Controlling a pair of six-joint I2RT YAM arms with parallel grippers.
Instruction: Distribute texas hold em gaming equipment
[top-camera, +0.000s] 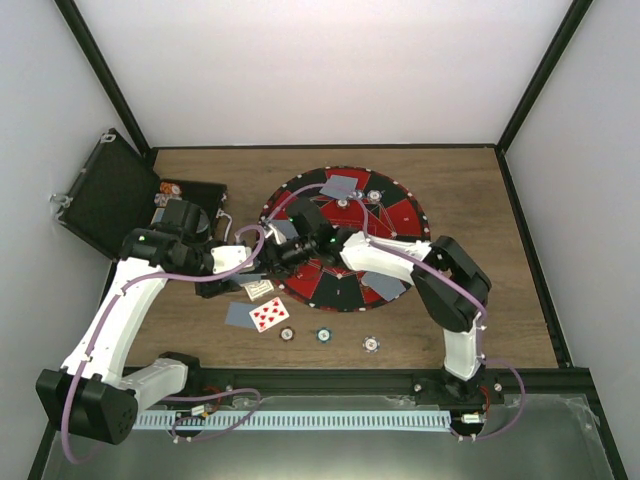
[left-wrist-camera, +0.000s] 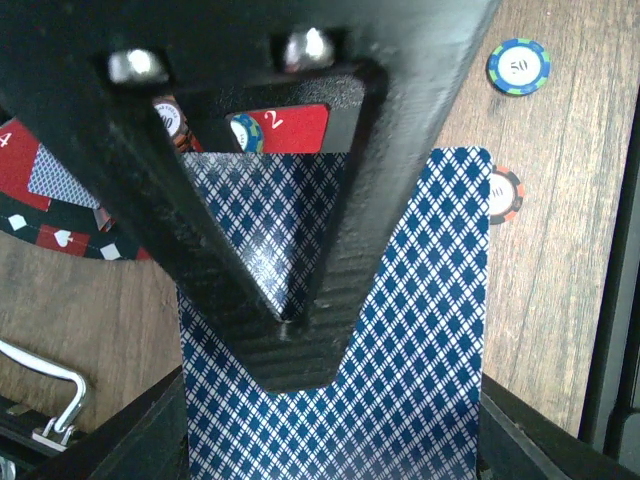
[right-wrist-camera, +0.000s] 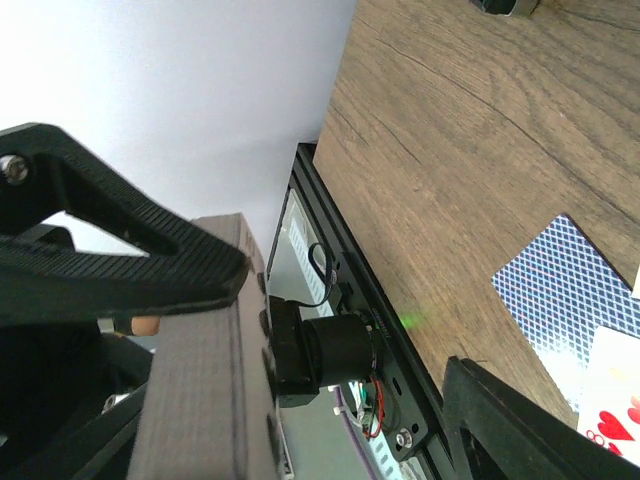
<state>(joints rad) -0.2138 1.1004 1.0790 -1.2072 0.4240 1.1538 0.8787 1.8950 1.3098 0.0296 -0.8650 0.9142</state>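
Your left gripper (left-wrist-camera: 290, 350) is clamped on a blue-backed card (left-wrist-camera: 410, 330). The right gripper (top-camera: 284, 257) crowds in just ahead of those jaws, and you can't tell how its own jaws stand. A blue chip (left-wrist-camera: 518, 66) and an orange chip (left-wrist-camera: 508, 195) lie beside the left jaws. The red-and-black mat (top-camera: 405, 215) lies beyond.

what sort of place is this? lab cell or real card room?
Most likely a lab test cell: plain white panel walls in a black frame box in a wooden tabletop, with two robot arms bolted at its near edge. The poker mat, chips and cards look like props.
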